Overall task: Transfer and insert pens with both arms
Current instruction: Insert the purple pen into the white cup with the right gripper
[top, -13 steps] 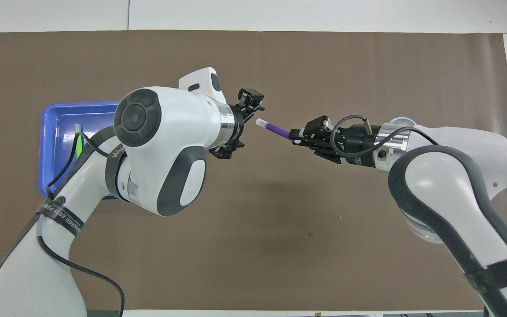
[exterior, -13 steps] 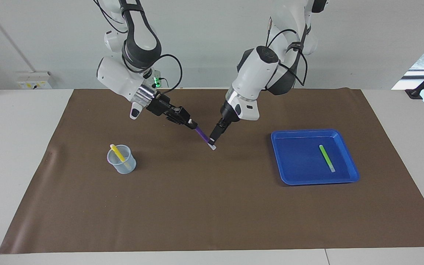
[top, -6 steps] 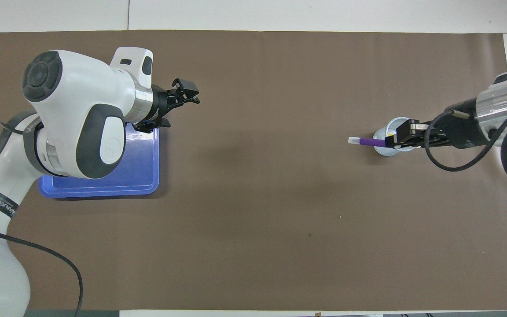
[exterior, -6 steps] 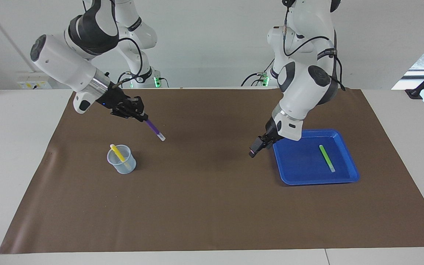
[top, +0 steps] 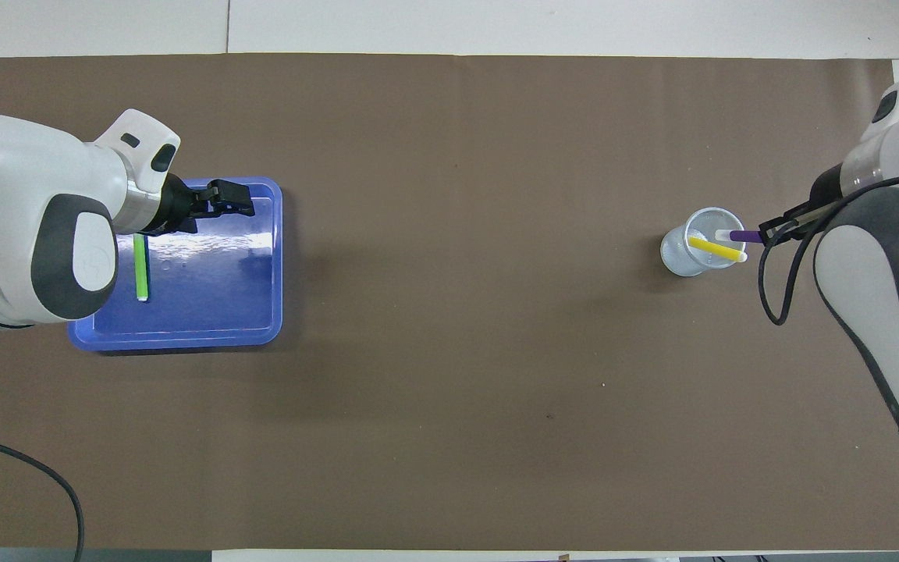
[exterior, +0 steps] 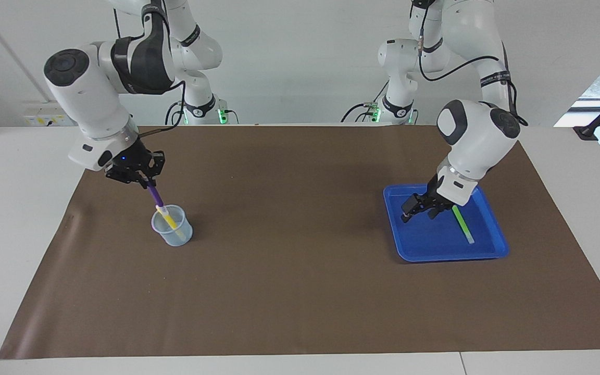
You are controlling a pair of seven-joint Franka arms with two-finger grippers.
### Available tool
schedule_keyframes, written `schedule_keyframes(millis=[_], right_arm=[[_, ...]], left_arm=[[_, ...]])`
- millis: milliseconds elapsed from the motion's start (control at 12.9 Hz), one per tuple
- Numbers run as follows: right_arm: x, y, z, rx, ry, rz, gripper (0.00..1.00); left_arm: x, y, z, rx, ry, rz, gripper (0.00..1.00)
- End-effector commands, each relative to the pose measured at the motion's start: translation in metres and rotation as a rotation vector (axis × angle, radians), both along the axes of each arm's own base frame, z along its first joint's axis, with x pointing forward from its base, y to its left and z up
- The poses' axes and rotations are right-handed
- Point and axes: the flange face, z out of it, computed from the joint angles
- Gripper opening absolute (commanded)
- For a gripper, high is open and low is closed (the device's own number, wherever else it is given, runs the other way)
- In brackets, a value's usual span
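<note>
Facing view: right claw (exterior: 146, 182) pinches purple pen (exterior: 155, 196), tip at rim of clear cup (exterior: 172, 225) holding yellow pen (exterior: 167, 217). Left claw (exterior: 419, 208) spread over blue tray (exterior: 494, 249), green pen (exterior: 463, 224) at its 3 o'clock.

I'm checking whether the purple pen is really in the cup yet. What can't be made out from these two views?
- Purple pen tip depth: the yellow pen and cup rim cover it in the facing view.
- Right gripper: its own cable partly hides it in the overhead view.
- Green pen upper end: under the left gripper's wrist in the overhead view.
</note>
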Motion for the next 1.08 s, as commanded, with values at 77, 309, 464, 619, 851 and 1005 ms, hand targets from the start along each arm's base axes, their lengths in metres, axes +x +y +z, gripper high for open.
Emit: schedule_keyframes(millis=[77, 309, 464, 619, 851, 1005], right_arm=[[-0.009, -0.011, -0.037, -0.014, -0.007, 0.021, 0.00], [-0.010, -0.014, -0.053, -0.012, -0.032, 0.013, 0.05], [-0.008, -0.016, -0.048, -0.004, -0.029, 0.007, 0.99], [-0.003, -0.012, -0.017, 0.018, 0.000, -0.008, 1.00], [-0.023, 0.012, 0.059, 0.276, 0.072, -0.149, 1.00], [-0.048, 0.030, 0.091, 0.370, 0.119, -0.311, 1.00]], left_arm=[[-0.001, 0.056, -0.011, 0.070, -0.033, -0.123, 1.00], [0.001, 0.101, -0.029, 0.090, -0.037, -0.189, 1.00], [-0.006, 0.120, -0.049, 0.100, -0.044, -0.189, 1.00], [-0.012, 0.124, -0.061, 0.100, -0.029, -0.180, 1.00], [-0.017, 0.141, -0.086, 0.181, -0.005, -0.221, 1.00], [-0.018, 0.140, -0.096, 0.181, 0.014, -0.207, 1.00]])
